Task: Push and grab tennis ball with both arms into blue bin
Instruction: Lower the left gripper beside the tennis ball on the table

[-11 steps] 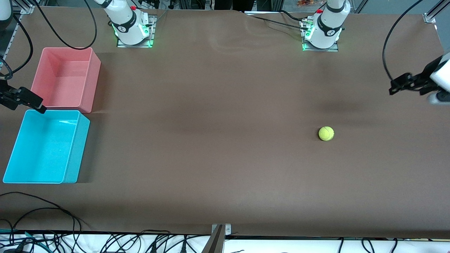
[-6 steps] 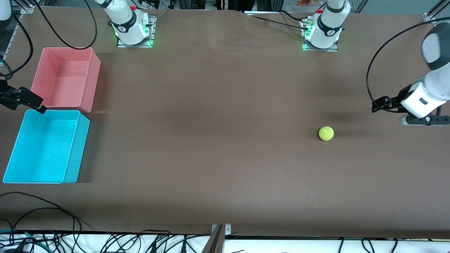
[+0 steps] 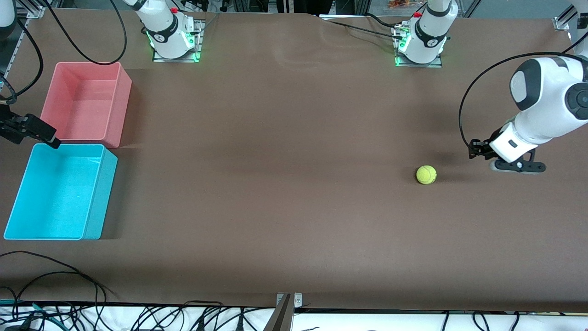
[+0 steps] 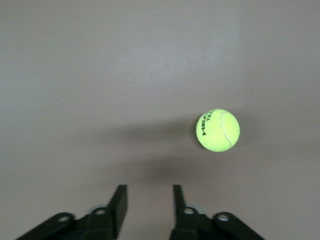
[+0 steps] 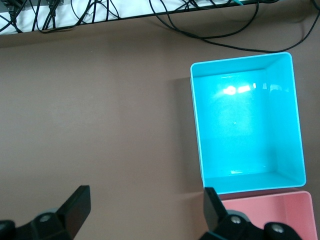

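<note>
The tennis ball (image 3: 426, 174) lies on the brown table toward the left arm's end. My left gripper (image 3: 473, 151) is well above the table beside the ball, on the side toward the table's end, and clear of it. In the left wrist view its fingers (image 4: 119, 200) stand a little apart with nothing between them, and the ball (image 4: 218, 130) lies ahead and off to one side. The blue bin (image 3: 98, 197) stands at the right arm's end and is empty. My right gripper (image 3: 51, 140) hangs wide open beside the blue bin's corner (image 5: 240, 59).
An empty pink bin (image 3: 117, 105) stands against the blue bin, farther from the front camera; it also shows in the right wrist view (image 5: 265, 210). Cables (image 3: 55, 271) lie along the table's near edge. The brown table (image 3: 275, 184) stretches between ball and bins.
My left arm has swung in from the table's end and come down toward the ball. The ball and the right arm have not moved.
</note>
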Motion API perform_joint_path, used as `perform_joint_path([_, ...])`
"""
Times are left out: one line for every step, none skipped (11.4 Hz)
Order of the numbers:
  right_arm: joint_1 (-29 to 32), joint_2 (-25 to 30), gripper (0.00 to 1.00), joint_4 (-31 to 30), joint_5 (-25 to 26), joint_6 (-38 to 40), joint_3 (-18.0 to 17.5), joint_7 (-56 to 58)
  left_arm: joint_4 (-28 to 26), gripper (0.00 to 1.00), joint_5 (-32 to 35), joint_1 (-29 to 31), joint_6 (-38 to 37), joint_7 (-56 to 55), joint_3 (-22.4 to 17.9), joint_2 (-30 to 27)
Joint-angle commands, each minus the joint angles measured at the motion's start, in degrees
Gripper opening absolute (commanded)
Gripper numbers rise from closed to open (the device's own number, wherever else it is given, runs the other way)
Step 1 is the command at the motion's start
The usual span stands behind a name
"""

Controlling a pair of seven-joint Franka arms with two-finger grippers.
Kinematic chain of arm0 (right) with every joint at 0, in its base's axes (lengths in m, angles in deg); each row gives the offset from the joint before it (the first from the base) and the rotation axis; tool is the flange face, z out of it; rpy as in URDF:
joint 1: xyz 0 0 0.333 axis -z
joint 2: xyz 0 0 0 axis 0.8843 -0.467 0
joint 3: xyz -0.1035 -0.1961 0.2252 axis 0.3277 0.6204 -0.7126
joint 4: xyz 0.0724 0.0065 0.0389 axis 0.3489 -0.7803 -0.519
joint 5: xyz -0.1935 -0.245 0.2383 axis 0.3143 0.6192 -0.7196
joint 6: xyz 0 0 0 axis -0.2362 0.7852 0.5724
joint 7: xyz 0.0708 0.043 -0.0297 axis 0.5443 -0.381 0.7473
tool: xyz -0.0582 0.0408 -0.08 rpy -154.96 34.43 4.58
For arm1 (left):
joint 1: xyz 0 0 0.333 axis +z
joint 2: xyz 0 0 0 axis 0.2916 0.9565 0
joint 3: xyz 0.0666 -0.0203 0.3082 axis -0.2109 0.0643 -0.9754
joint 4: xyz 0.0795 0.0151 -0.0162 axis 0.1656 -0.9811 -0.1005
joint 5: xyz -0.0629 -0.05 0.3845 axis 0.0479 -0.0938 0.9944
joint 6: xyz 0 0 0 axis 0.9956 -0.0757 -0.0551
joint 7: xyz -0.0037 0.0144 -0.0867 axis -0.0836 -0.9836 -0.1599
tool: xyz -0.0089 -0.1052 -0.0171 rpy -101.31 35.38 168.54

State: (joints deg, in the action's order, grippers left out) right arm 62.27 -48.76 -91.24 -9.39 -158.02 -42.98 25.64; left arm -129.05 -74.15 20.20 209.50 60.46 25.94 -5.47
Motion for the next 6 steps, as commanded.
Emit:
perform_joint_path([0.33,-0.37,1.00,1.15,0.04,0.66,-0.16,-0.23,0.13,0.00,0.07,-0.09,0.63,20.24,-0.06,1.69])
perform_joint_path([0.33,-0.37,1.00,1.15,0.04,0.66,-0.16,-0.23,0.22,0.00,-0.28,0.27,0.63,32.59,-0.15,2.57])
perform_joint_path([0.33,-0.37,1.00,1.15,0.04,0.75,-0.16,-0.23,0.30,0.00,-0.63,0.88,0.63,43.07,-0.15,3.10])
perform_joint_path([0.33,-0.37,1.00,1.15,0.04,0.75,-0.16,-0.23,0.31,0.00,-0.63,0.97,0.72,50.31,-0.15,3.62])
perform_joint_path([0.33,-0.37,1.00,1.15,0.04,0.75,-0.16,-0.23,0.57,0.00,-0.72,0.97,0.72,56.47,-0.15,4.33])
perform_joint_path([0.33,-0.37,1.00,1.15,0.04,0.84,-0.16,-0.23,1.09,0.00,-0.72,0.89,1.24,62.97,-0.15,5.64])
